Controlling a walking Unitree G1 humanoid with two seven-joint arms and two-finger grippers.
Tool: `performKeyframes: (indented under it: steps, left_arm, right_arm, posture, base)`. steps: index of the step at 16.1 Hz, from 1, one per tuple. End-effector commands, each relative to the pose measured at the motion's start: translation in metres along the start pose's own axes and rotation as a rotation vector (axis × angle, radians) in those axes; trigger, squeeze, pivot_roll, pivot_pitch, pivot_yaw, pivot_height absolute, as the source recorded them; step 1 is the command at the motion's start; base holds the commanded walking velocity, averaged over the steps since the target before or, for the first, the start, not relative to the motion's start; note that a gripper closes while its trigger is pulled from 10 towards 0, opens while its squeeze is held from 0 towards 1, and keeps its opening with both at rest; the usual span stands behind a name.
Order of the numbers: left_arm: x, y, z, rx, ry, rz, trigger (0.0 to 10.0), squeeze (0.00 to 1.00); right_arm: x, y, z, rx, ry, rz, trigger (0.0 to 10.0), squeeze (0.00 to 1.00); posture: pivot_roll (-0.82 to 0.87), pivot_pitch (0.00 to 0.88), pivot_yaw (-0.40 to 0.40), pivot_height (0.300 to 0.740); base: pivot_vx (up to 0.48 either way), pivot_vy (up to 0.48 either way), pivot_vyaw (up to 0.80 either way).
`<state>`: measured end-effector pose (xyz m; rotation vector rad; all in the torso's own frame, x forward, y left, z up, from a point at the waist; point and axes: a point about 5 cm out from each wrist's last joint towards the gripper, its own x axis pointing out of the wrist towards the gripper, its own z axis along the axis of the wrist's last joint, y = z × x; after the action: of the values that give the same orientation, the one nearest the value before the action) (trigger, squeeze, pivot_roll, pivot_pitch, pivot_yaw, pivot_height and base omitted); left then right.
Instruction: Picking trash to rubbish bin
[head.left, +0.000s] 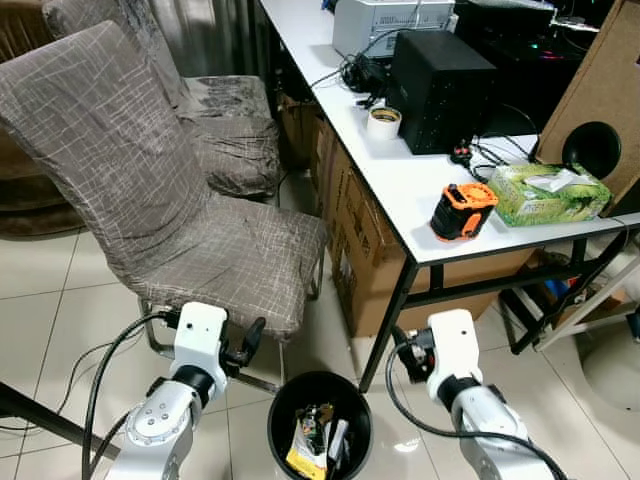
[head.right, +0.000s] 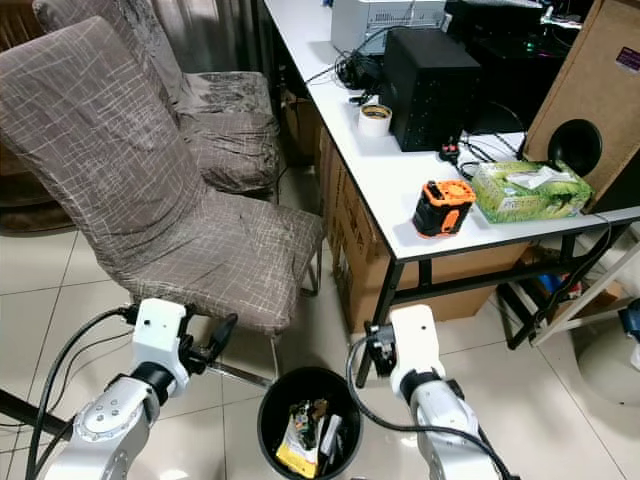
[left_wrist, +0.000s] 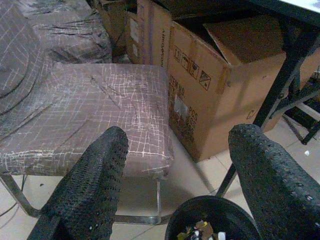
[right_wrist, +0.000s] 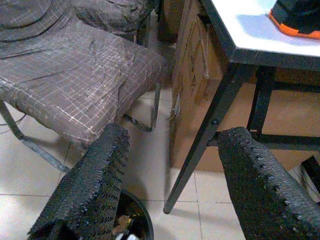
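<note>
**Both grippers empty, bin between them**

Your left gripper (left_wrist: 175, 180) has its two black fingers (left_wrist: 90, 185) spread wide with nothing between them; it hovers high over the tiled floor, just beside the front edge of the near chair (head.left: 200, 250). Your right gripper (right_wrist: 170, 185) is also spread apart and empty, its fingers (right_wrist: 92, 185) pointing toward the black table leg (right_wrist: 207, 135) and the cardboard box (right_wrist: 192, 75) under the table.

Between the two arms, on the floor in front of you, stands the black rubbish bin (head.left: 285, 410). It already holds trash (head.left: 315, 440): a yellow wrapper and other scraps you cannot tell apart.

Up on the white table (head.left: 400, 190) to your right lie an orange-and-black tape measure (head.left: 462, 210), near the corner, and a green tissue box (head.left: 548, 194) just beside it. Farther back sit a roll of tape (head.left: 383, 122) and a black box unit (head.left: 440, 88). A second covered chair (head.left: 215, 110) stands behind the first.
</note>
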<state>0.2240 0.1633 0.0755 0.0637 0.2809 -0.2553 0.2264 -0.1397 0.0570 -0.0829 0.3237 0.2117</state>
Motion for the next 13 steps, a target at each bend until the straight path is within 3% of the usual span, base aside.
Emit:
performKeyframes:
  steps: [1,13]
  left_arm:
    - [0.0004,-0.0002,0.0055,0.016,-0.010,0.006,10.0,0.00]
    - [-0.0053,-0.0023,0.0095,0.058,-0.020,0.001,10.0,0.00]
  right_arm:
    - [0.0003,-0.0029,-0.0009,-0.003,0.001,-0.019,10.0,0.00]
    - [-0.0003,0.0024,0.0027,-0.045,-0.042,0.047,10.0,0.00]
  posture:
    - [-0.08,0.000,-0.037,0.740]
    - [-0.06,0.000,-0.058,0.740]
  base:
    - [-0.292,0.000,0.00]
    - [-0.307,0.000,0.00]
